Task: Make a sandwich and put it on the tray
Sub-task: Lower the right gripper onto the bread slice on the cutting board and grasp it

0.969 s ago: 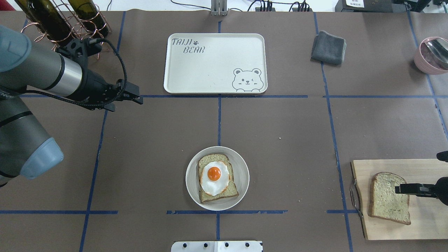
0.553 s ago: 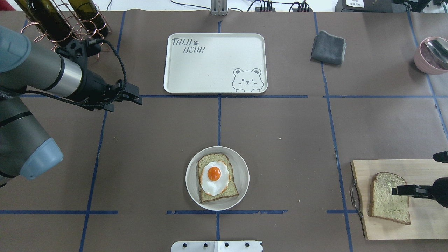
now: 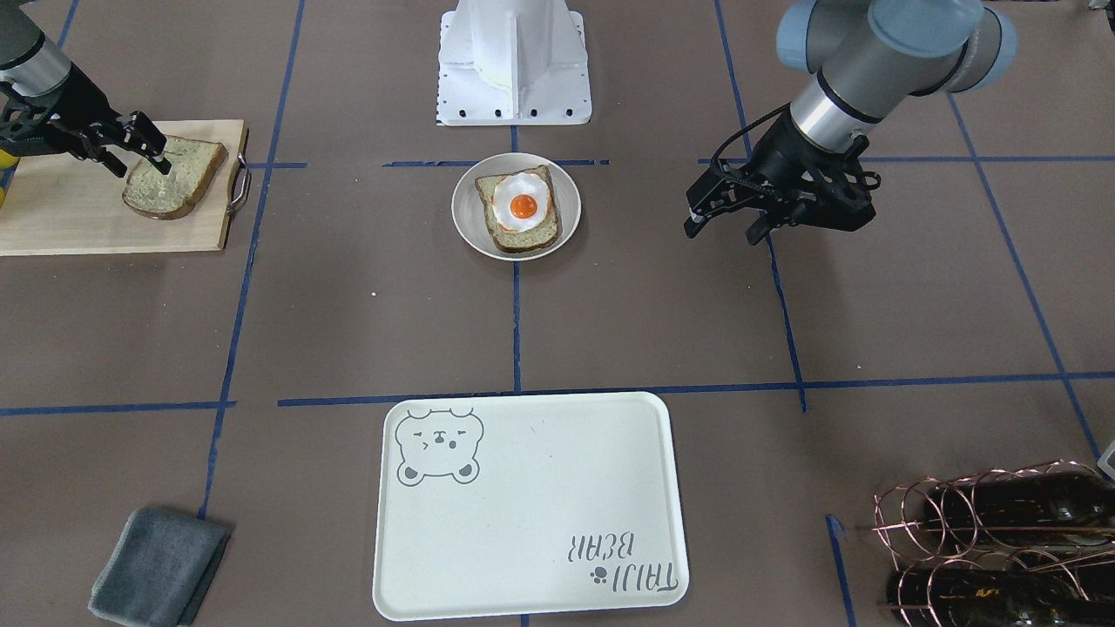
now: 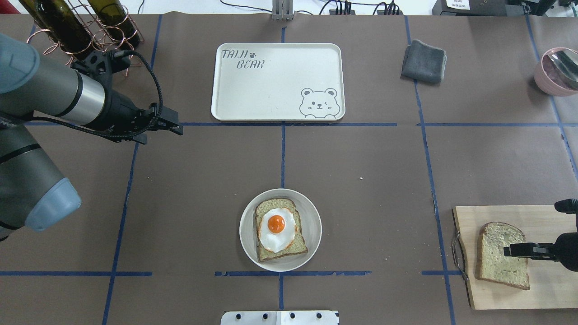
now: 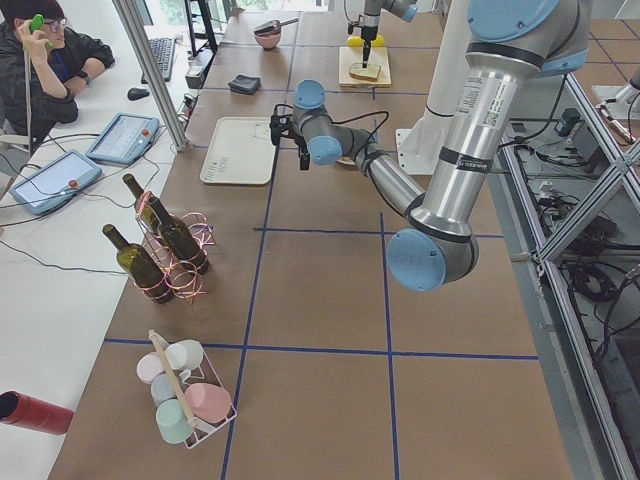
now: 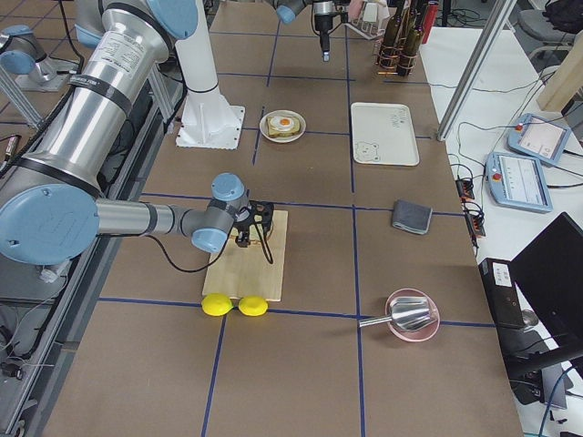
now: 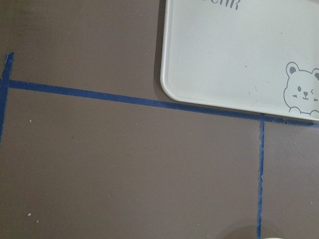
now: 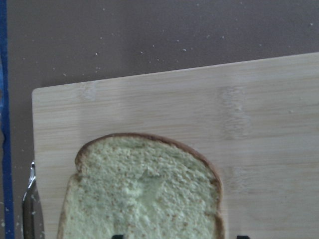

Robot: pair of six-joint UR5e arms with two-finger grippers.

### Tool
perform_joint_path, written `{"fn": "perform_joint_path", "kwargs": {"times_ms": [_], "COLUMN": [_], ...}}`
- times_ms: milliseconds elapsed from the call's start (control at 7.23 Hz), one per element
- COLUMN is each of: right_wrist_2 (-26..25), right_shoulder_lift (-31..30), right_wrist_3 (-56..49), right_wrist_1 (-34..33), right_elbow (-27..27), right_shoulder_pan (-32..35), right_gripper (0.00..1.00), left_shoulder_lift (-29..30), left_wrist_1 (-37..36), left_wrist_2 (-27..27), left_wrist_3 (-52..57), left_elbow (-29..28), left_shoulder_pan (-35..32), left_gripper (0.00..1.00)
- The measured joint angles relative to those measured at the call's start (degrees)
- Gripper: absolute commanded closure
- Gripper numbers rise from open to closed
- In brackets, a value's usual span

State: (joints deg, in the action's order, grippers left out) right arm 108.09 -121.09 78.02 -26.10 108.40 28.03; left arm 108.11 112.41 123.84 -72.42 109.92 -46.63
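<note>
One bread slice (image 4: 281, 253) lies on a small round pale plate (image 4: 316, 225) at the front middle, with the fried egg (image 4: 276, 228) on top. The second slice (image 4: 496, 264) lies on the wooden cutting board (image 4: 551, 289) at the right; it also shows in the right wrist view (image 8: 144, 194). My right gripper (image 4: 510, 249) is open just above this slice, its fingers apart over the slice's near edge. My left gripper (image 3: 721, 233) is open and empty above bare table, left of the tray (image 4: 277, 81). The tray holds nothing.
A folded grey cloth (image 4: 423, 61) lies right of the tray. A pink bowl with a metal scoop (image 4: 557, 72) is at the far right. Wine bottles in a copper rack (image 4: 81, 27) stand behind my left arm. Two lemons (image 6: 235, 305) lie beside the board.
My right gripper has crept a little further over the bread slice on the board. My left arm has barely moved.
</note>
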Motion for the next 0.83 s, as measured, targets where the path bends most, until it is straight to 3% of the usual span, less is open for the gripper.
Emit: {"fn": "perform_joint_path", "kwargs": {"times_ms": [277,415,553,692,830], "right_wrist_2": [-0.02,-0.03,-0.01,0.01,0.06], "right_shoulder_lift": [-0.21,-0.35,-0.47,-0.51,-0.53], "right_wrist_3": [0.03,0.03,0.03,0.03,0.03], "right_wrist_1": [-0.08,-0.08,-0.08,-0.09,-0.08], "right_elbow": [-0.44,-0.62,-0.68,-0.7,-0.71], "right_shoulder_pan": [-0.07,-0.08,-0.08,-0.08,-0.08], "right_gripper": [0.35,0.5,0.8,1.0,1.0], "left_shoulder_lift": [0.0,0.0,-0.02,-0.06,-0.11], "left_wrist_1": [0.0,0.0,0.0,0.0,0.0], "left_wrist_2": [0.0,0.0,0.0,0.0,0.0], "left_wrist_3": [0.0,0.0,0.0,0.0,0.0], "left_elbow": [0.03,0.06,0.09,0.17,0.21], "left_shoulder_pan": [-0.01,-0.06,-0.13,-0.17,-0.19], "left_gripper": [0.0,0.0,0.0,0.0,0.0]}}
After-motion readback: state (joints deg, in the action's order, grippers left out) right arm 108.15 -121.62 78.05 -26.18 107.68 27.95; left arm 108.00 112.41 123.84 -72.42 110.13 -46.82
